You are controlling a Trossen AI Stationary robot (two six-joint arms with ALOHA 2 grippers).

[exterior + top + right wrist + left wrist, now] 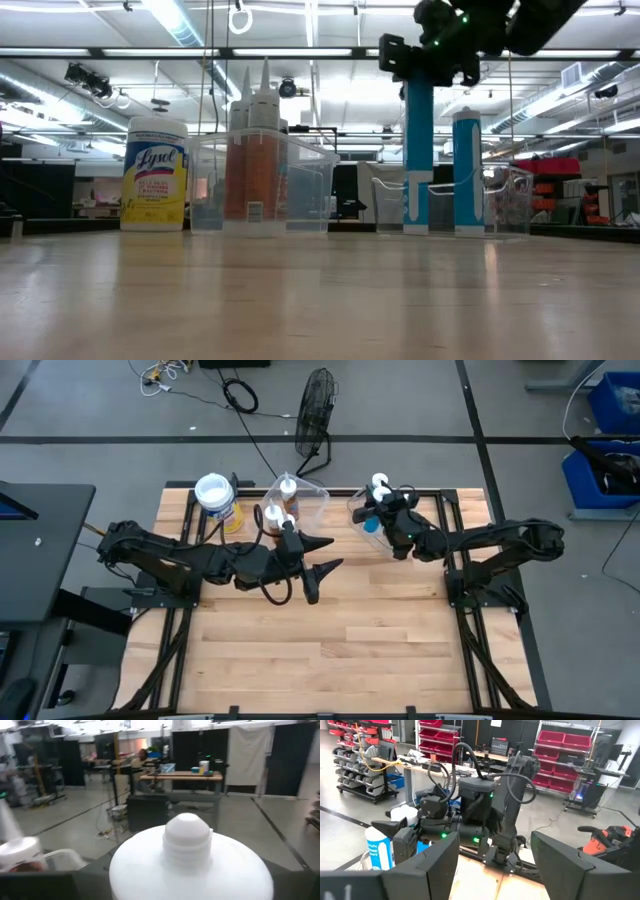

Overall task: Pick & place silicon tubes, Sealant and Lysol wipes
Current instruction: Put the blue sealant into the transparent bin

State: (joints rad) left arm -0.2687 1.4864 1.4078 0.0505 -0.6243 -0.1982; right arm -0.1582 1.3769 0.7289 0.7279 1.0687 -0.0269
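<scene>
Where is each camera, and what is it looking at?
High view: above the table, looking straight down; both arms show, the left tool empty, the right tool at a blue tube.
Low view: at tabletop height, looking level at the Lysol wipes and clear bins; the right tool comes in from above.
Left wrist view: past its own two fingers toward the right arm.
Right wrist view: right above a white tube cap.
Shared: high and low views both show the wipes.

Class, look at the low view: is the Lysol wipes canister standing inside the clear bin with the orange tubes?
No. The Lysol wipes stand on the bare table beside the clear bin, outside its wall.
</scene>
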